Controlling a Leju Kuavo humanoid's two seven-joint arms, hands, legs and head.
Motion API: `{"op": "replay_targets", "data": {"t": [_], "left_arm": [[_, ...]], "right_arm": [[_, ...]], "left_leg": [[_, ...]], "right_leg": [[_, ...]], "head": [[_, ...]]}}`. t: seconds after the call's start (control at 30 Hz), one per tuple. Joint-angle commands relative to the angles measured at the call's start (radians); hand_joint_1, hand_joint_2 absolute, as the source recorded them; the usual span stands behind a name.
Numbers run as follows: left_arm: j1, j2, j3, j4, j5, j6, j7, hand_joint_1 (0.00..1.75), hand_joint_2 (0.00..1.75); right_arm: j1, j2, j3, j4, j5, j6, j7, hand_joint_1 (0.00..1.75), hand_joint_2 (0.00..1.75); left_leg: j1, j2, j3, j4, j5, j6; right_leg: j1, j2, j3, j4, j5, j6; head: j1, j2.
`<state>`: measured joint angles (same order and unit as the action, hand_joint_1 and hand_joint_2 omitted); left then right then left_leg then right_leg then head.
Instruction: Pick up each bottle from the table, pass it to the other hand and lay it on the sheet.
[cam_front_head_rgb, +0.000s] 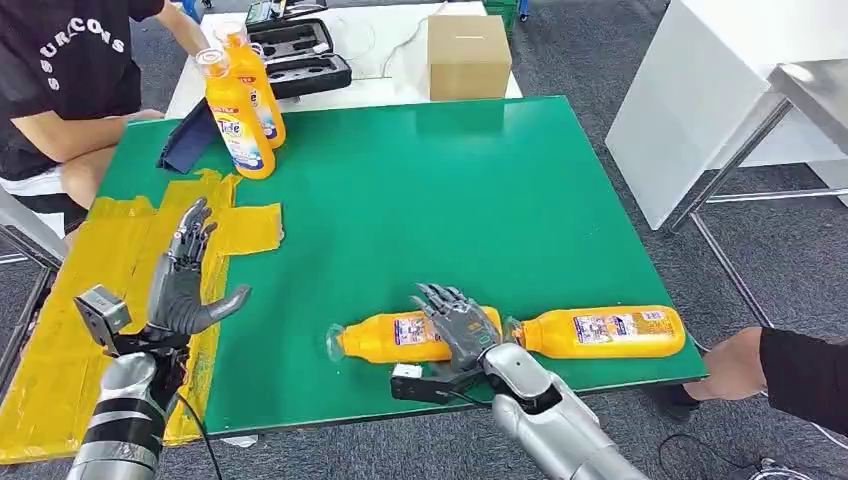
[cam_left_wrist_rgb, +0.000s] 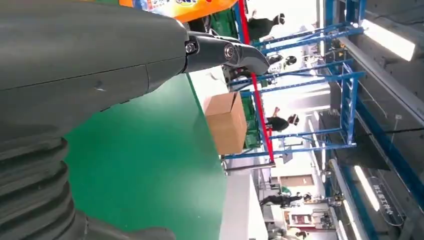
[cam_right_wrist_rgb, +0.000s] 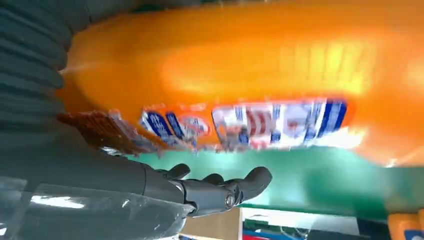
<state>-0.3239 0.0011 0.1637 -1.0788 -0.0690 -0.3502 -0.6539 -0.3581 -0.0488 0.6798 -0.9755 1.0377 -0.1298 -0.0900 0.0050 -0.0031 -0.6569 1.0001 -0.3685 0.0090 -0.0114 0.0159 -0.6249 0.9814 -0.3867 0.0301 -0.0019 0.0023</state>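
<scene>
Bottle (cam_front_head_rgb: 400, 337), lying lengthwise across the lower middle of the frame on the desk (cam_front_head_rgb: 420, 200), sat under the right hand (cam_front_head_rgb: 457, 322), whose fingers draped over it, grip uncertain; left hand (cam_front_head_rgb: 185, 285) waited open.

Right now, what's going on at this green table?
The robot's right hand lies over an orange bottle lying on its side near the front edge of the green table; whether it has gripped it cannot be told. A second lying bottle is just beside it. The left hand is raised, open and empty, over the yellow sheet. Two more bottles stand upright at the far left corner, near a seated person.
</scene>
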Motion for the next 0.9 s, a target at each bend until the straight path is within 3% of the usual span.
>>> {"op": "replay_targets", "data": {"t": [0.03,0.27,0.57,0.73,0.83,0.9], "left_arm": [[-0.067,-0.017,0.005,0.118,-0.01,-0.012,-0.044,0.0,1.75],[-0.131,-0.029,-0.027,0.192,-0.015,-0.016,-0.044,0.0,1.75],[-0.147,-0.033,-0.034,0.217,-0.014,-0.013,-0.044,0.0,1.75],[-0.143,-0.035,-0.038,0.216,-0.008,0.001,-0.044,0.0,1.75],[-0.124,-0.037,-0.042,0.202,-0.02,0.016,-0.044,0.0,1.75],[-0.123,-0.041,-0.043,0.205,-0.026,0.017,-0.044,0.0,1.75]], "right_arm": [[-0.097,-0.001,-0.008,0.251,-0.051,0.086,-0.039,1.75,1.75],[-0.223,0.023,-0.012,0.459,-0.078,0.136,-0.049,1.75,1.75],[-0.251,0.036,-0.02,0.516,-0.083,0.134,-0.026,1.75,1.75],[-0.243,0.082,-0.118,0.504,-0.149,-0.029,-0.026,1.75,1.75],[-0.203,0.124,-0.236,0.379,-0.211,-0.205,-0.076,1.75,1.75],[-0.179,0.136,-0.278,0.315,-0.228,-0.26,-0.108,1.75,1.75]], "left_leg": [[0.0,-0.003,0.004,-0.001,0.0,0.0],[0.0,-0.005,0.009,-0.001,0.0,-0.002],[0.0,-0.004,0.012,-0.001,0.002,0.001],[0.0,-0.004,0.013,-0.001,0.003,0.001],[0.0,-0.002,0.012,-0.001,0.002,0.001],[0.0,0.0,0.01,-0.001,0.004,0.003]], "right_leg": [[0.001,-0.004,0.005,-0.001,-0.001,-0.001],[0.0,-0.006,0.001,-0.002,-0.003,0.0],[0.0,-0.005,0.003,-0.002,-0.003,0.0],[0.0,-0.005,0.004,-0.003,-0.002,-0.001],[0.0,-0.003,0.004,-0.002,-0.001,-0.002],[0.0,-0.001,0.011,-0.002,0.003,0.001]], "head": [[0.0,0.0],[0.0,0.0],[0.0,0.0],[0.0,0.0],[0.0,0.0],[0.0,0.0]]}}
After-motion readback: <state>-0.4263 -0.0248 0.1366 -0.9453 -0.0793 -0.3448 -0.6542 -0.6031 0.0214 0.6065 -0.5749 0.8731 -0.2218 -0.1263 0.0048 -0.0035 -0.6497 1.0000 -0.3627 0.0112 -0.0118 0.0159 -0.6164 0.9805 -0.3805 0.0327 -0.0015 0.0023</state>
